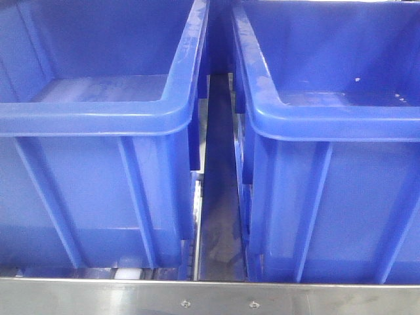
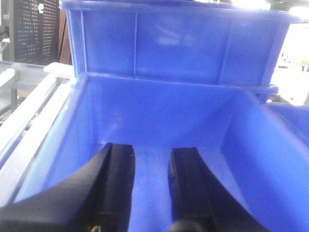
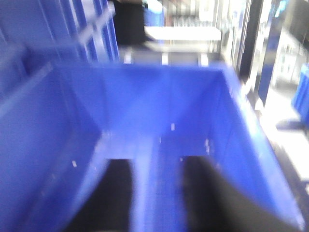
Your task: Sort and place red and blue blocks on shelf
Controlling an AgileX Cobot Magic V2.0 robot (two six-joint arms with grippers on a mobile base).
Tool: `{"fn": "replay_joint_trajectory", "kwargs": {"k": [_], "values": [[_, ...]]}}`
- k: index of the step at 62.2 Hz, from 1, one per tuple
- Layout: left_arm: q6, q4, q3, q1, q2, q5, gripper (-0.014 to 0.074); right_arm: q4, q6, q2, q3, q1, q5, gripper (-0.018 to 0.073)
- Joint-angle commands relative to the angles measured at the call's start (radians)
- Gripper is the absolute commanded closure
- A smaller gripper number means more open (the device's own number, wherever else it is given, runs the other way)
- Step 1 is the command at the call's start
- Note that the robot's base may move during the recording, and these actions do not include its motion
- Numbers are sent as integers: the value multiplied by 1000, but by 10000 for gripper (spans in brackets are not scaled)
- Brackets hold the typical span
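Two big blue bins stand side by side on the shelf [image 1: 216, 295], the left bin [image 1: 98, 118] and the right bin [image 1: 328, 125] parted by a narrow gap where a steel rail shows. The left pincer [image 2: 150, 193] hangs over the mouth of one bin, its dark fingers [image 2: 116, 183] spread apart with bare blue floor between them — open and holding nothing. The right pincer [image 3: 157, 193] hangs likewise over another bin, blurred, but its two fingers stand apart with only bin floor between, so it looks open and empty too. Neither the red nor the blue block shows in any view; the bin floors that can be seen hold no cube, and where the blocks lie cannot be told. Judging from the task alone, such small plain cubes should be light and stiff, not fragile, though their matte faces are short — best pinched square across two opposite flat sides, near the middle, so they do not twist out.
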Motion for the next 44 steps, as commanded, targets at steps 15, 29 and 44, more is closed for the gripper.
{"fn": "replay_joint_trajectory", "kwargs": {"k": [15, 29, 44], "values": [[-2, -9, -30, -1, -195, 137, 471, -16, -3, -150, -30, -8, 82, 512], [-2, 5, -30, -1, -292, 240, 470, -16, -3, -302, -30, -8, 194, 510], [-2, 5, -30, -1, -370, 335, 470, -16, -3, -437, -30, -8, 307, 510]]}}
